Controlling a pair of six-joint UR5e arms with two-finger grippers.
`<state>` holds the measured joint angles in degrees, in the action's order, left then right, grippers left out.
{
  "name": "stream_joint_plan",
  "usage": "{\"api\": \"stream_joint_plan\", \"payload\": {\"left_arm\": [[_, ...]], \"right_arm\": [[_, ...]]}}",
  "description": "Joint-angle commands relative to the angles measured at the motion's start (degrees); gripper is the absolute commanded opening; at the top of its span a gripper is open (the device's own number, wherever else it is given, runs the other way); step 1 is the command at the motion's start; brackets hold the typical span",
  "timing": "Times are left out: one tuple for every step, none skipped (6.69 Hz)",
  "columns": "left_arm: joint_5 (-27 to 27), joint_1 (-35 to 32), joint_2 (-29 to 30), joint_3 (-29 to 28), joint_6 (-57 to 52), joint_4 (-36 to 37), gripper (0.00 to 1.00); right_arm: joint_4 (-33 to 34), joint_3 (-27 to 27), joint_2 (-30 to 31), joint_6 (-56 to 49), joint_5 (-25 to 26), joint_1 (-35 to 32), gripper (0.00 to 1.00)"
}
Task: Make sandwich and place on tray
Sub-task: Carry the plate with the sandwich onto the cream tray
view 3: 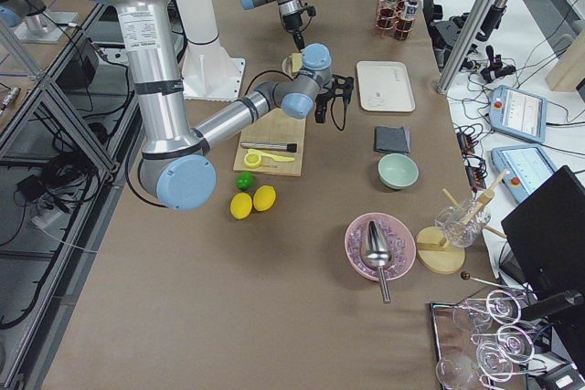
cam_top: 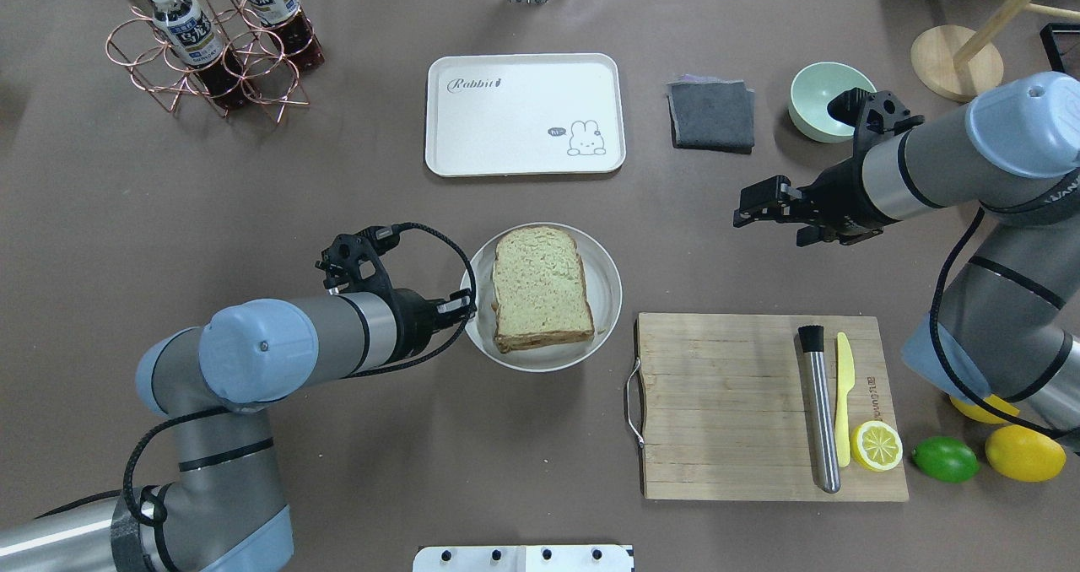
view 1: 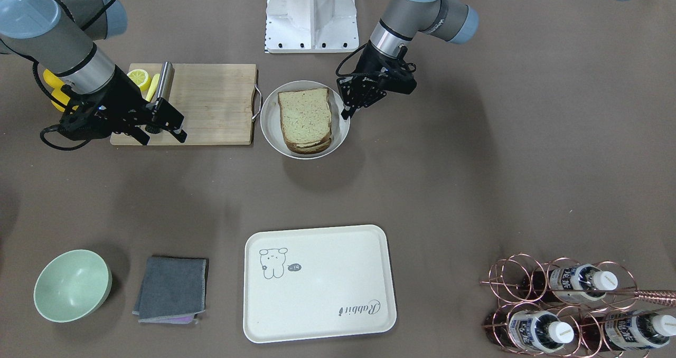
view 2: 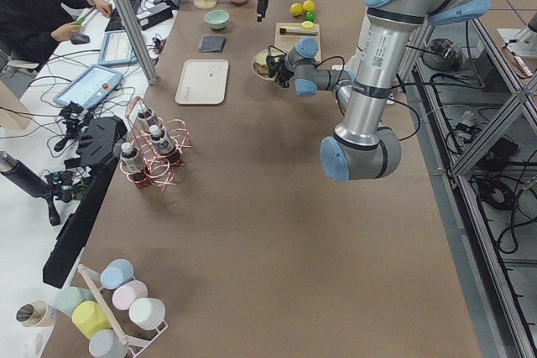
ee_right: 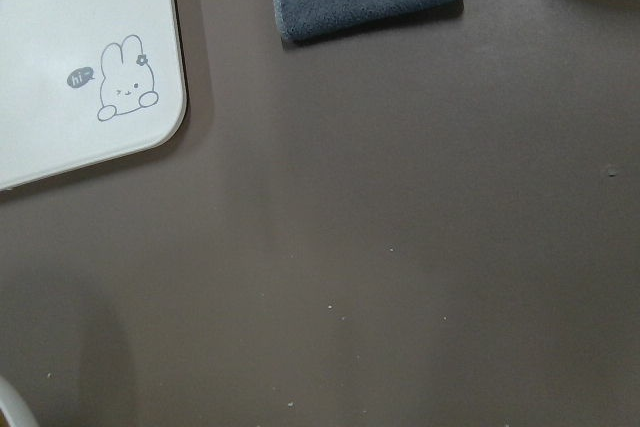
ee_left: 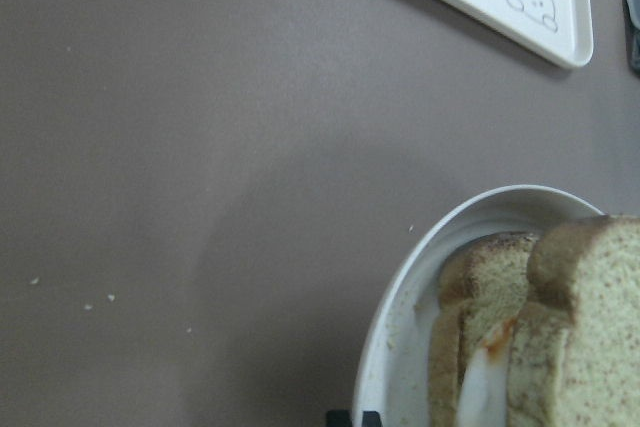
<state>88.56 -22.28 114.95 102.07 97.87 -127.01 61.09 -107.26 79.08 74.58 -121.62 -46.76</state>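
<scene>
You are seeing the sandwich [cam_top: 540, 285] already stacked; left gripper [cam_top: 464, 304] is seemingly pinching the plate [cam_top: 609, 289] rim, right gripper [view 1: 165, 135] is hanging open, tray [cam_top: 523, 116] is waiting bare

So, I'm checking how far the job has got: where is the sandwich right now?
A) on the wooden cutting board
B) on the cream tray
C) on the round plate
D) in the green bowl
C: the sandwich sits on the round plate, and the tray lies apart from it, farther along the table.
</scene>
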Motion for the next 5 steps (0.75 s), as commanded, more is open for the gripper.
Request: {"api": "stream_joint_plan", "payload": {"left_arm": [[0.3, -5.3, 5.5, -5.6, 6.5, 0.4, 0.00], [1.7, -8.3, 8.1, -9.7, 7.2, 0.4, 0.00], [2.0, -10.8, 11.9, -15.4, 7.3, 0.4, 0.00], [2.7, -13.4, 16.1, -21.5, 7.3, 0.4, 0.00], [3.9, -15.8, 20.3, -28.5, 7.2, 0.4, 0.00]], "right_arm": [[0.1, 0.0, 0.0, 0.1, 0.1, -0.1, 0.99], [0.0, 0.0, 0.0, 0.1, 0.1, -0.2, 0.99], [0.0, 0.0, -0.1, 0.1, 0.1, -0.3, 0.99], [0.0, 0.1, 0.0, 0.1, 0.1, -0.3, 0.99], [0.0, 0.1, 0.0, 0.0, 0.1, -0.4, 0.99]]}}
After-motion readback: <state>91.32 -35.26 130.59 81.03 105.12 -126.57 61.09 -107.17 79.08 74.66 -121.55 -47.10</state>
